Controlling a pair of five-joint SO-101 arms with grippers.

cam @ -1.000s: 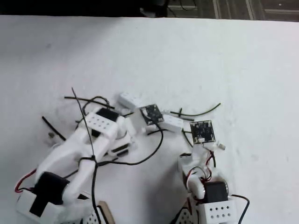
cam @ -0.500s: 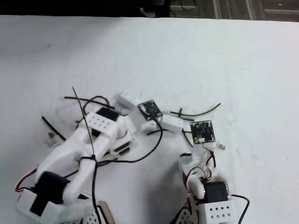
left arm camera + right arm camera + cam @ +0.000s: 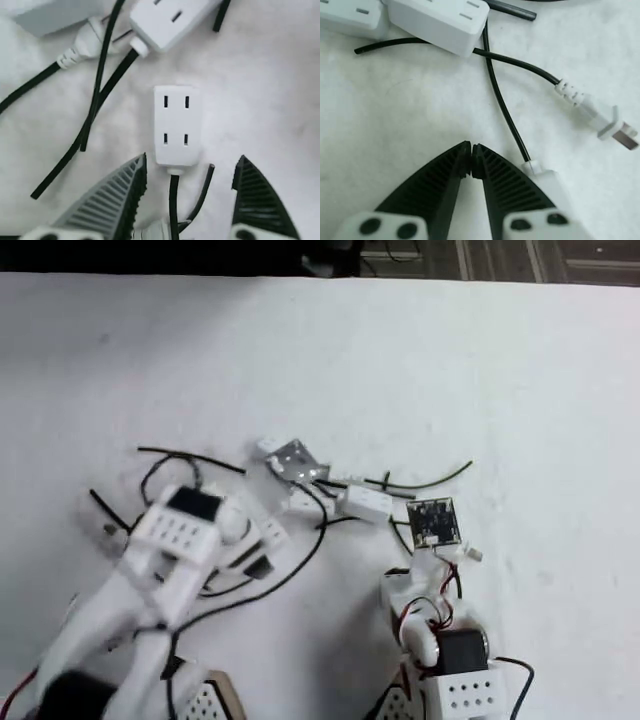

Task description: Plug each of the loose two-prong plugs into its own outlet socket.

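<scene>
My left gripper (image 3: 192, 159) is open, its fingers (image 3: 120, 195) on either side of the cord end of a white outlet block (image 3: 177, 130) with two pairs of slots. Beyond it lie a second outlet block (image 3: 167, 20) and a white plug (image 3: 85, 42) on a black cord. In the high view the left arm (image 3: 175, 530) stands at the lower left, beside an outlet block (image 3: 270, 530). My right gripper (image 3: 471, 149) is shut on nothing, low over the table. A loose two-prong plug (image 3: 600, 117) lies off to one side, and two outlet blocks (image 3: 437, 20) lie ahead.
Black cords (image 3: 300, 560) loop across the middle of the white table (image 3: 400, 360). A black square board (image 3: 432, 522) is mounted on the right arm's wrist, and a grey square one on the left arm's wrist. Short loose cord pieces (image 3: 105, 512) lie at the left.
The left arm has drawn back to the left and toward the near edge. The black square board on its wrist has shifted up-left and now shows a grey face. The right arm has not moved.
</scene>
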